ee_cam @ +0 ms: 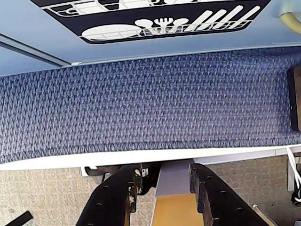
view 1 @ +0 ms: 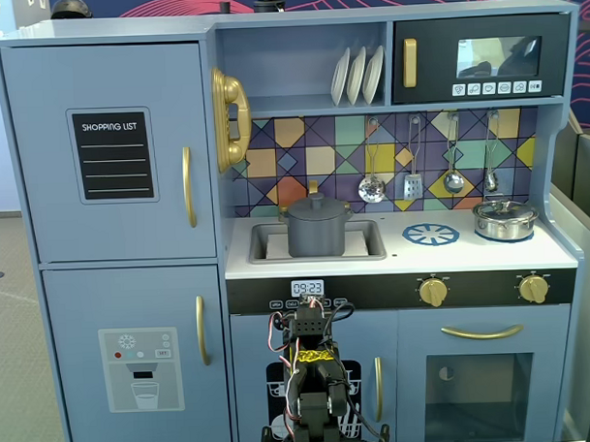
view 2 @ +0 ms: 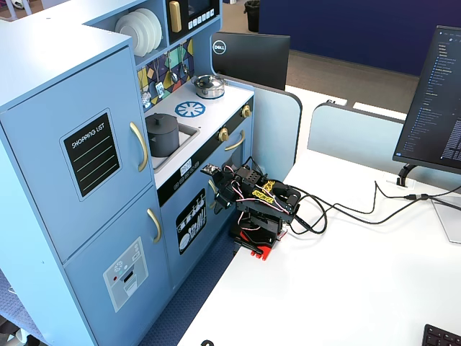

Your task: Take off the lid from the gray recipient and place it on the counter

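Observation:
The gray recipient [view 1: 315, 236] stands in the sink of the toy kitchen, with the dark gray lid [view 1: 314, 207] resting on it. Both also show in the other fixed view, the recipient [view 2: 163, 138] and the lid [view 2: 161, 120]. The white counter [view 1: 451, 256] with its blue burner print [view 1: 431, 234] lies to the right of the sink. My arm [view 1: 315, 375] is folded low in front of the kitchen, far below the pot. My gripper [ee_cam: 164, 172] is open and empty, pointing down over the table edge and blue carpet [ee_cam: 150, 103].
A shiny silver pot [view 1: 504, 219] with its own lid stands at the counter's right end. Utensils [view 1: 413, 183] hang on the back wall. The white table [view 2: 346, 274] carries cables, and a monitor [view 2: 436, 101] stands at the right.

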You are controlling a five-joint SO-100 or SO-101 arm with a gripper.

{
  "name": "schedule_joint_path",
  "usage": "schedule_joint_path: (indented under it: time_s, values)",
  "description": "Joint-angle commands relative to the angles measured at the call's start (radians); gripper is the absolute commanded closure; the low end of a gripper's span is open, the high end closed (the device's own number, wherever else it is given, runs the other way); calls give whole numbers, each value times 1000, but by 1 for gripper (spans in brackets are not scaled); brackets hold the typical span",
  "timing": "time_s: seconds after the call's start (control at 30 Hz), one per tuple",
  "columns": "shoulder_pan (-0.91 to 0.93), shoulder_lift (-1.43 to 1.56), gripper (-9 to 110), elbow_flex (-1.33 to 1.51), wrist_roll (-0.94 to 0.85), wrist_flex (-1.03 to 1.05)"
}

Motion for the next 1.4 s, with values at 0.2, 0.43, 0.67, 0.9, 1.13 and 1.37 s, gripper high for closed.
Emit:
schedule_joint_path:
  time_s: [0.2,0.43,0.67,0.9,1.13,1.37]
  values:
    - [64,-6,102,2,-5,179]
    - [66,-6,102,-5,-8,146]
    - [110,-124,102,-298,5,11]
    - [104,-321,102,-749,-80,-123]
    - [64,-425,102,-916,-94,-552]
    - [38,-486,102,-916,-97,-778]
